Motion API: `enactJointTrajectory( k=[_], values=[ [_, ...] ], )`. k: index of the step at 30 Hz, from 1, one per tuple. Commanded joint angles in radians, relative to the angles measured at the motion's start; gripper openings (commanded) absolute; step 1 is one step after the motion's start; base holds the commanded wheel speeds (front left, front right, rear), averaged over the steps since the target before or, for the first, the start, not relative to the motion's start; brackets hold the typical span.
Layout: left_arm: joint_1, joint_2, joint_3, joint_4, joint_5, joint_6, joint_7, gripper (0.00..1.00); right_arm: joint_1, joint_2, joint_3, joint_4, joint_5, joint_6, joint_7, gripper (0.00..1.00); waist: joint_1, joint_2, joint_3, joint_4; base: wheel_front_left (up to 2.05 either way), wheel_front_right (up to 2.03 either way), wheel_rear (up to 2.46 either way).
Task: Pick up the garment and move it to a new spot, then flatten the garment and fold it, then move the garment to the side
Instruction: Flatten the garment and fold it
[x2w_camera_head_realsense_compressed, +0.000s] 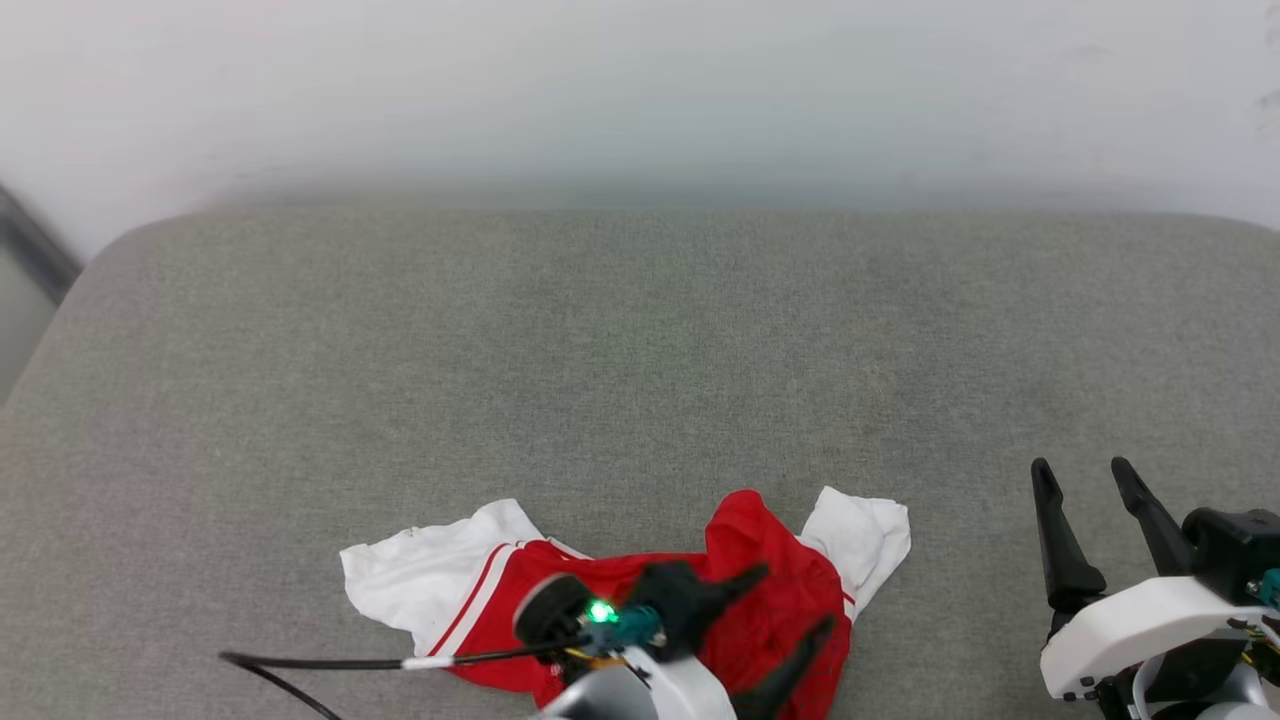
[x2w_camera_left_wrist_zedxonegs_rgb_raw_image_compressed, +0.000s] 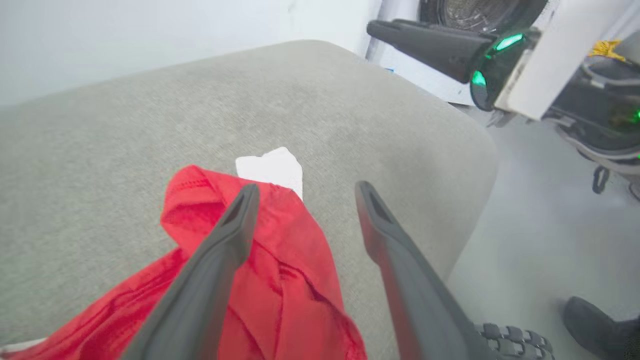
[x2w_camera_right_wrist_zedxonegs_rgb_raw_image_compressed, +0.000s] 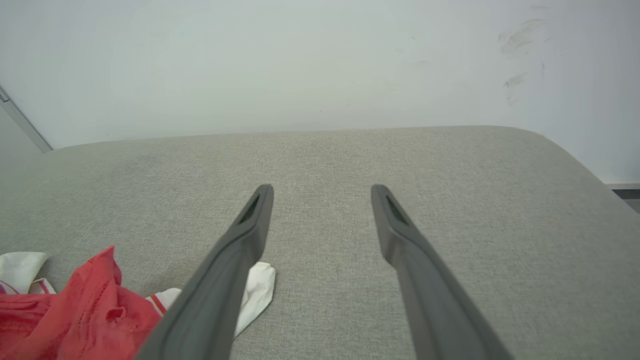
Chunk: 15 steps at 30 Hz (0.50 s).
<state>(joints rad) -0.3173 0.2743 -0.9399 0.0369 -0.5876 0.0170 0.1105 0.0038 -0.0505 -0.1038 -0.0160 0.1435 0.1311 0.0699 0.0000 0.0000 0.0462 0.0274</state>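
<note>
Two hands, both spread wide and holding nothing. The left hand (x2w_camera_head_realsense_compressed: 785, 603) hangs over the shirt (x2w_camera_head_realsense_compressed: 760, 545) at bottom centre of the head view, one finger lying across the red cloth. The right hand (x2w_camera_head_realsense_compressed: 1082, 480) stands at lower right over the bare grey cushion (x2w_camera_head_realsense_compressed: 640, 350), apart from the shirt.

The shirt lies bunched, white sleeves out to either side.

Judgement: placing looks finished and flattening is due. The next move calls for a pinch on each side, drawn apart.

Containers: a round dark opening (x2w_camera_left_wrist_zedxonegs_rgb_raw_image_compressed: 470, 12) sits at the top edge of the left wrist view, too cut off to tell its contents.
</note>
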Motion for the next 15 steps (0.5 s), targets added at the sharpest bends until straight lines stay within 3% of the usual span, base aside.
enactJointTrajectory(
  k=[1, 9, 15],
  values=[
    [-0.004, 0.002, 0.022, -0.006, 0.002, 0.017, -0.027, 1.0, 0.011, 0.001, 0.0, -0.004, -0.001, -0.001, 0.001, 1.0, 0.0, 0.0, -0.012, 0.001, 0.0, 0.0, 0.0],
    [0.037, 0.038, 0.206, -0.005, -0.006, 0.155, -0.219, 1.0, 0.038, 0.0, 0.001, -0.012, 0.0, -0.001, 0.013, 1.0, 0.0, 0.0, -0.037, -0.003, 0.0, 0.0, 0.0],
    [0.091, 0.089, 0.359, 0.019, -0.05, 0.234, -0.317, 1.0, 0.045, 0.001, 0.008, -0.016, -0.002, -0.001, 0.021, 1.0, 0.0, 0.0, -0.047, -0.002, 0.0, 0.0, 0.0]
  ],
)
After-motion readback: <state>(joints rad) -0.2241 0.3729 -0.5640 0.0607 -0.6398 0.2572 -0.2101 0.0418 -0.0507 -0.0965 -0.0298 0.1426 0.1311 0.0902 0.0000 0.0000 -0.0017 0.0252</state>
